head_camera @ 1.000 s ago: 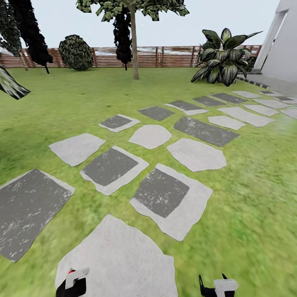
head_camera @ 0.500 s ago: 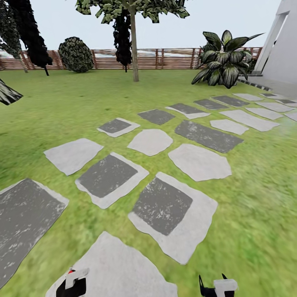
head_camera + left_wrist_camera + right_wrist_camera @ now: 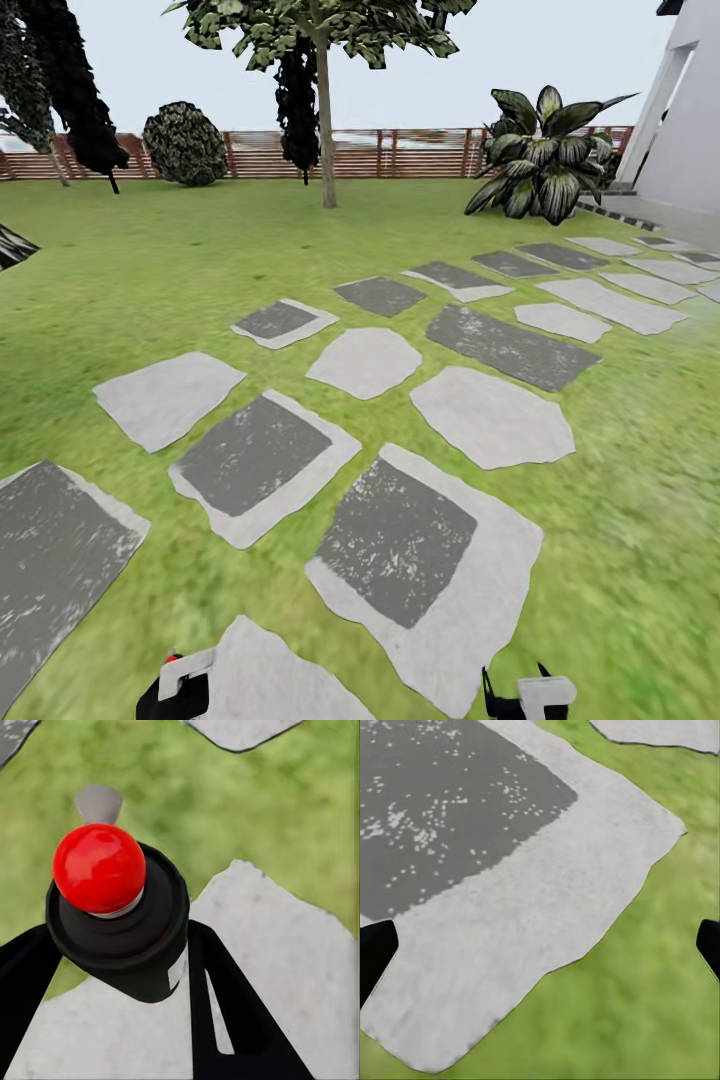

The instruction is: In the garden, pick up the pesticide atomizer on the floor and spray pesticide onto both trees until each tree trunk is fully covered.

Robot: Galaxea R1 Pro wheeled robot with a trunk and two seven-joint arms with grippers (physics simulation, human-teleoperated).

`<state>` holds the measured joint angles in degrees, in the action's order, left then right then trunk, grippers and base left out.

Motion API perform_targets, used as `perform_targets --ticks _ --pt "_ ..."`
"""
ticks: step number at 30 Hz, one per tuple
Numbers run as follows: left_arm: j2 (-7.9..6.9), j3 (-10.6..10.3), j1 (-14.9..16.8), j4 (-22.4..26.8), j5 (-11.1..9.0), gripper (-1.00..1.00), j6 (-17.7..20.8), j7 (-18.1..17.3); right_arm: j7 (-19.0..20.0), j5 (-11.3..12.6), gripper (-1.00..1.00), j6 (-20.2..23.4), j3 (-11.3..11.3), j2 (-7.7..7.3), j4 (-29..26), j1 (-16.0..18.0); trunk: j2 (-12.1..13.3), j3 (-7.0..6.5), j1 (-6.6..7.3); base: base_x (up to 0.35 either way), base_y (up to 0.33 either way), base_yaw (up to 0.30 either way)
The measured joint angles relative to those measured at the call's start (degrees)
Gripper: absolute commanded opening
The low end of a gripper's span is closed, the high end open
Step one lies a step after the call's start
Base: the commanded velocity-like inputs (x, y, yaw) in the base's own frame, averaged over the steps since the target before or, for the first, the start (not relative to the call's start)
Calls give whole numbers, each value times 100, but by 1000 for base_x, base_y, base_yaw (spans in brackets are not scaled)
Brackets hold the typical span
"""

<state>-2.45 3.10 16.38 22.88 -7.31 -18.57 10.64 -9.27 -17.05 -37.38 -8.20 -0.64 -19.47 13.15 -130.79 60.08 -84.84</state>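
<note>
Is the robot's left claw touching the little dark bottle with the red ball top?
Touching: left wrist view shows the black fingers pressed against the bottle.

The lawn (image 3: 150, 260) runs back to a slat fence (image 3: 400, 152) along its far edge. Stepping stones (image 3: 365, 360) lie flat in the grass, apart from one another, in a band from the near left toward the far right corner. Some are pale grey; others, like the slab (image 3: 425, 555) near the front edge, carry a dark speckled centre. At the far edge stand a tree (image 3: 325, 130), a round bush (image 3: 185, 145) and a striped plant (image 3: 540, 155).
</note>
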Motion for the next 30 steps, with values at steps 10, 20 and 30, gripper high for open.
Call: perform_targets --ticks 10,20,30 --pt "0 1 -2 0 1 -100 0 0 0 0 100 0 3 0 7 0 0 -79 0 338 0 10" --pt "0 2 2 0 5 -100 0 0 3 -2 100 0 9 7 8 0 0 -130 0 338 0 116" --pt "0 0 -1 0 5 -100 0 -1 26 -23 100 0 17 0 8 0 0 -133 0 338 0 4"
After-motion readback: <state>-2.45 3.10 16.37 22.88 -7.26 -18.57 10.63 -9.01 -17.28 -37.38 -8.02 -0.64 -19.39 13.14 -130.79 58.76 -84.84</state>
